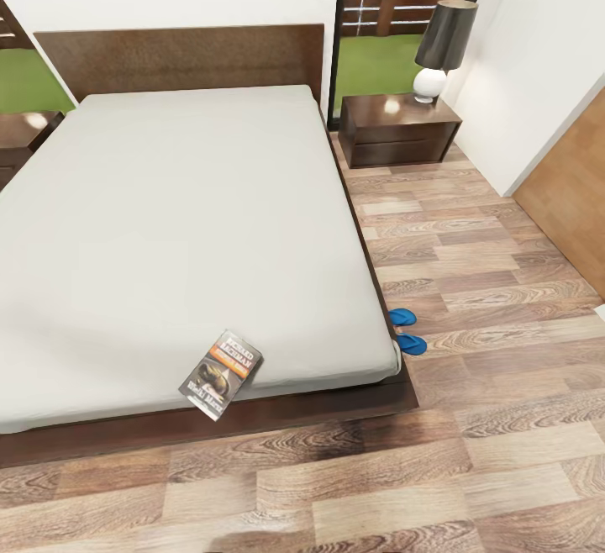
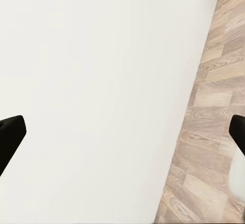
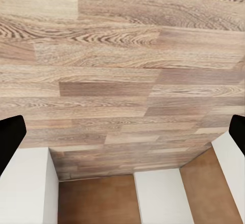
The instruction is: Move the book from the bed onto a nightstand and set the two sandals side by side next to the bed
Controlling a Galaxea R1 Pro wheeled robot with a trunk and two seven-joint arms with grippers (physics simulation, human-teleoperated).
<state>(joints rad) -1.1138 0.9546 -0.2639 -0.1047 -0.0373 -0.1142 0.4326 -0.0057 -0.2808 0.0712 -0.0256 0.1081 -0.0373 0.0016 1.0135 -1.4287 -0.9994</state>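
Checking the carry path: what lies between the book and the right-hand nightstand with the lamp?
In the head view, bare grey mattress of the bed stretches from the book toward the nightstand, then the bed's dark frame edge and a strip of wood floor.

The room is bright and evenly lit, with flat, soft rendered light and no hard cast shadows; only a thin dark band runs under the foot of the bed (image 1: pixel 252 418) where the frame meets the wood floor (image 1: pixel 470 452). Small glare spots sit on the glossy top of the nightstand (image 1: pixel 395 107) beside the lamp (image 1: pixel 441 49) and on the other nightstand (image 1: pixel 25 129), and the pale mattress (image 1: pixel 185 217) reads almost washed out, as does the white surface in the left wrist view. The head view bends straight lines toward its edges, the book (image 1: pixel 221 373) lettering is soft, and the wood grain in the right wrist view is crisp.
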